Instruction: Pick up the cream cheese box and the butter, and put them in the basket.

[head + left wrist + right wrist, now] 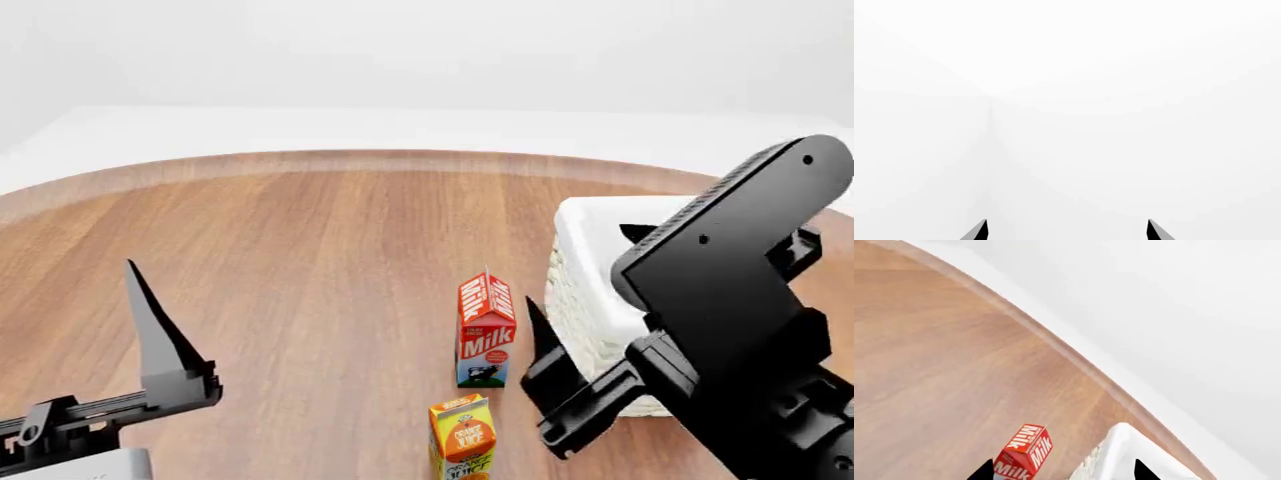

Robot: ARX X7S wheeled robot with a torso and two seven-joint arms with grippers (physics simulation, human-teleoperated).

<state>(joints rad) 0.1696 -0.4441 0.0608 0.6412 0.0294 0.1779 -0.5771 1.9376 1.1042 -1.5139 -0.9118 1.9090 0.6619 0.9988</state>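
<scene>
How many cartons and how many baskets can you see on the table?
Cartons: 2, the red milk carton and the orange juice carton
Baskets: 1, the white woven basket
Total: 3 things on the wooden table

Bright, even, diffuse light fills every view, with no visible source. The wooden table shows no glare and only faint, soft shadows. The left wrist view is almost wholly washed-out white beyond its jaws. Edges render somewhat soft, with blur and distortion in the right wrist view.
</scene>
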